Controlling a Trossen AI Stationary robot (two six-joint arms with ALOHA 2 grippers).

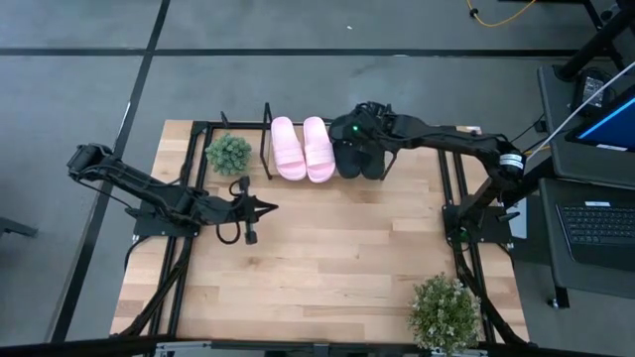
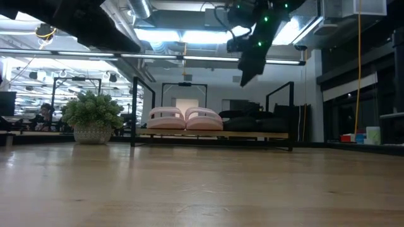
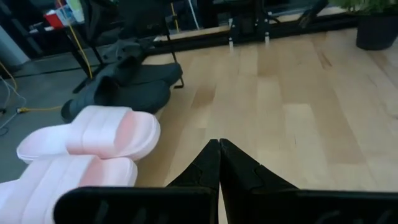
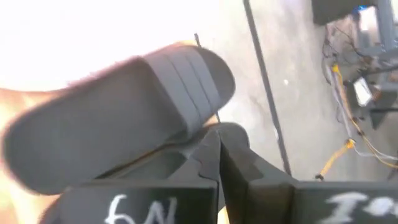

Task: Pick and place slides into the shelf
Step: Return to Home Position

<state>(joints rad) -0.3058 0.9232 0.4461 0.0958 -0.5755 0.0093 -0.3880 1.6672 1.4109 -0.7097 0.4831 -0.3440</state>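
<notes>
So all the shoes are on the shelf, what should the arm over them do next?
Probably raise the right tool and draw it back from the shelf. The pink slides and black slides all sit on it, and that tool hangs shut and empty above the black pair. The left tool waits over the table.
</notes>
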